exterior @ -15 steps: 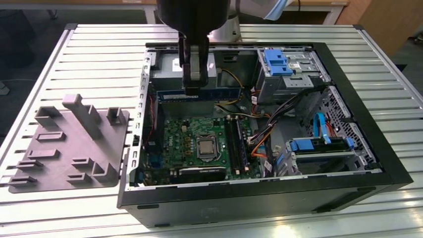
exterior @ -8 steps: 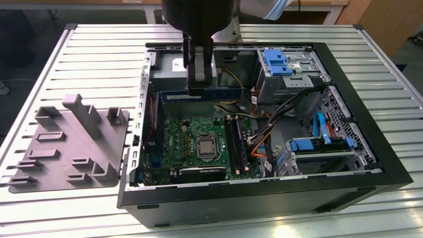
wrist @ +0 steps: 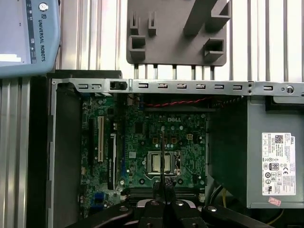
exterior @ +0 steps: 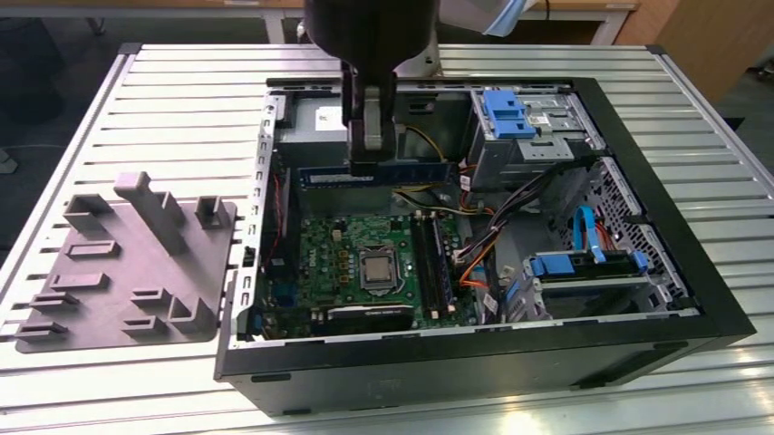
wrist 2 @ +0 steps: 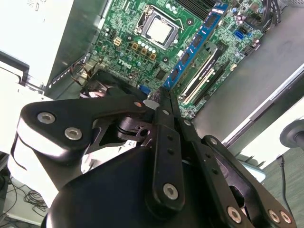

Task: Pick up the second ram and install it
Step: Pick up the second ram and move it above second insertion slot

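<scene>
An open black computer case lies on the slatted metal desk. Inside is a green motherboard with a square silver processor. A grey plastic fixture rests beside the case, at the exterior view's left.

Bright, even light from above in all three views. Soft shadow along inner walls of computer case. Glare on slatted table; metal box washed out to white. Gripper near black, detail lost, soft close to lens. Ram held in it evenly lit, colour true.
</scene>
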Motion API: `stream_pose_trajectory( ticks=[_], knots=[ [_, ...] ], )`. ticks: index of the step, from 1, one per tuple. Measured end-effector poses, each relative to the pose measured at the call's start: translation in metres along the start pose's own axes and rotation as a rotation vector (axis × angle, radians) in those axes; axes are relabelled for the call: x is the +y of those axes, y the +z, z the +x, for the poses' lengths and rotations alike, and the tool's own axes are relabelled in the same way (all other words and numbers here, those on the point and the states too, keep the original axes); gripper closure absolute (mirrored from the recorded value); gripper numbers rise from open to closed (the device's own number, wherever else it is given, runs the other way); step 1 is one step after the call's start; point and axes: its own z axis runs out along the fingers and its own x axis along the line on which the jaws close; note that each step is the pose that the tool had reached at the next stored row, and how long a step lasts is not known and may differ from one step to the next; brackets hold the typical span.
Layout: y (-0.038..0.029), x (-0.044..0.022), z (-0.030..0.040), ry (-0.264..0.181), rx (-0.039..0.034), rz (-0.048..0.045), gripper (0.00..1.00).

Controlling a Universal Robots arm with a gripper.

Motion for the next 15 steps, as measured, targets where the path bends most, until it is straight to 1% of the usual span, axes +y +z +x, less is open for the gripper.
stream_pose_trajectory(
  ticks=[4,15],
  knots=[
    [0.0012,-0.0014,0.0000,0.000,0.0002,-0.0003,0.89],
    [0.0084,-0.0037,-0.0005,0.000,0.0002,-0.0004,0.89]
  ],
)
